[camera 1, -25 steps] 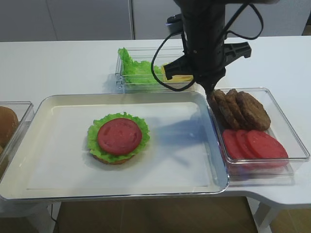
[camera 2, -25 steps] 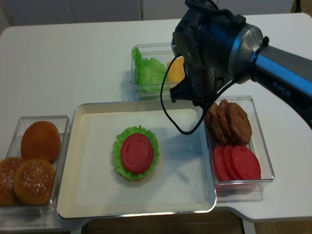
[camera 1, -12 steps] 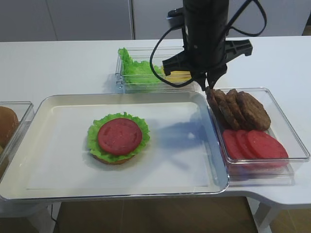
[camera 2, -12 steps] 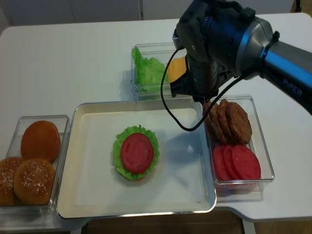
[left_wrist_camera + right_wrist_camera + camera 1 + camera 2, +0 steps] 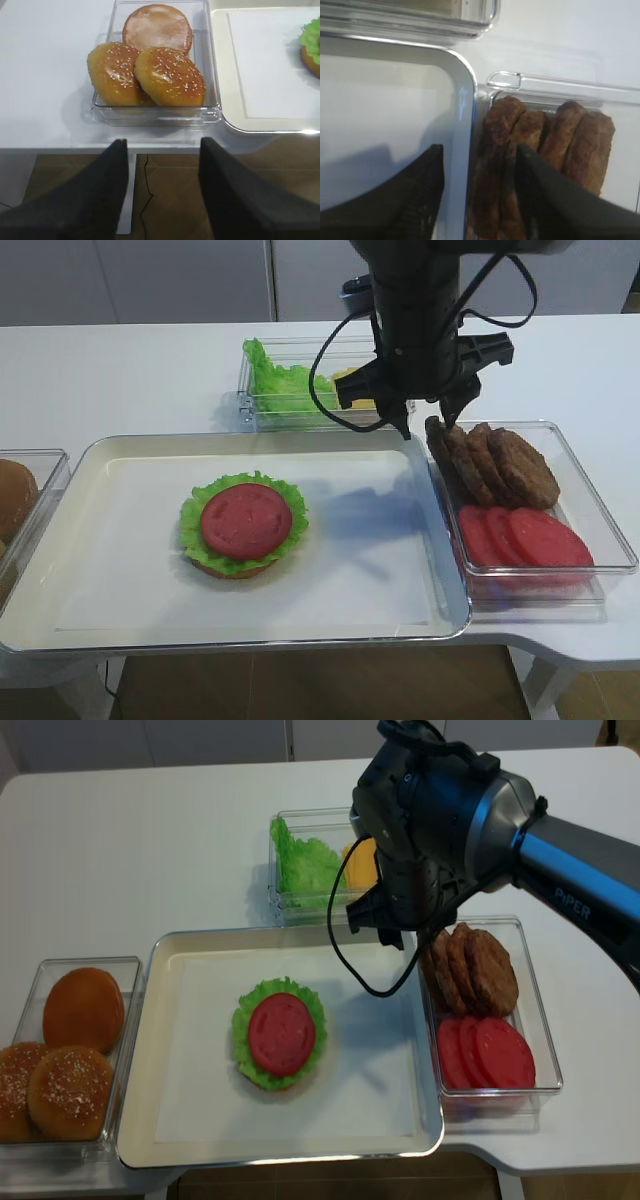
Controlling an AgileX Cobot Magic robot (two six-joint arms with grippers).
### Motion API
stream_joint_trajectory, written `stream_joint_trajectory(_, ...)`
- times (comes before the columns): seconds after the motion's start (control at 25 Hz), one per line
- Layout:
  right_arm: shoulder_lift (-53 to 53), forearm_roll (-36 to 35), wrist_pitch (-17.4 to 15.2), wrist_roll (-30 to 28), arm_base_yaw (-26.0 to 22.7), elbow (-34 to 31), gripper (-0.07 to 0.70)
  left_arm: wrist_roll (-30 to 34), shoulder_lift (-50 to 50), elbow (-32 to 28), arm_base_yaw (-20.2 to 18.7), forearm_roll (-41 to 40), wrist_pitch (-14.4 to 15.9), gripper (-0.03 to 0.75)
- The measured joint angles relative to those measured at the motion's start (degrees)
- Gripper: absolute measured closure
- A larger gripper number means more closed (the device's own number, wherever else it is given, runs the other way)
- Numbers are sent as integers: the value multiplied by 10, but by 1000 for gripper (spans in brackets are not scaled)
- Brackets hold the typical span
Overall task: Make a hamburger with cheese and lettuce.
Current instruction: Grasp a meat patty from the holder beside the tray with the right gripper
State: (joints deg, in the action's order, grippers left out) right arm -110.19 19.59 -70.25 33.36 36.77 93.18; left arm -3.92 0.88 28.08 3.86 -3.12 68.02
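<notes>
On your far left, a clear bin (image 5: 70, 1140) at the edge of the white surface (image 5: 150, 850) holds three buns (image 5: 150, 70): two seeded tops in front and a plain one behind. The left end effector (image 5: 162, 195) hangs just off the surface edge in front of that bin, its two dark fingers (image 5: 102, 200) spread apart with nothing between them.

Moving right, you see the white tray (image 5: 120, 610) with the hamburger (image 5: 243, 524) lying at about its centre: a tan bun base, a frilly green rim and a red tomato slice on top.

Behind the tray, a clear container (image 5: 250, 410) holds the lettuce (image 5: 275, 380) in its left part and the cheese (image 5: 362, 862) in its right part, though the arm hides most of the cheese.

The right end effector (image 5: 480, 200) hovers over the tray's back right corner. Its fingers (image 5: 415, 200) stand wide and hold nothing; one is over the tray's edge and the other over where the two leftmost brown patties (image 5: 495, 465) meet.

Furthest right, those patties stand on edge in the back half of a clear bin (image 5: 600, 510), with overlapping tomato slices (image 5: 525, 538) in the front half.
</notes>
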Motion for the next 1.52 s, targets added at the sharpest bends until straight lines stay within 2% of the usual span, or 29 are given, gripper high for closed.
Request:
stream_joint_trajectory(0.72, -13, 38, 1, 7, 0, 0, 340, 0, 0, 0, 0, 0, 0, 371)
stream_joint_trajectory(0.8, -13, 40, 1, 7, 0, 0, 382, 0, 0, 0, 0, 0, 0, 371)
stream_joint_trajectory(0.96, -14, 41, 3, 7, 0, 0, 513, 0, 0, 0, 0, 0, 0, 371)
stream_joint_trajectory(1.04, -14, 41, 3, 7, 0, 0, 538, 0, 0, 0, 0, 0, 0, 371)
stream_joint_trajectory(1.52, -14, 41, 5, 7, 0, 0, 538, 0, 0, 0, 0, 0, 0, 371)
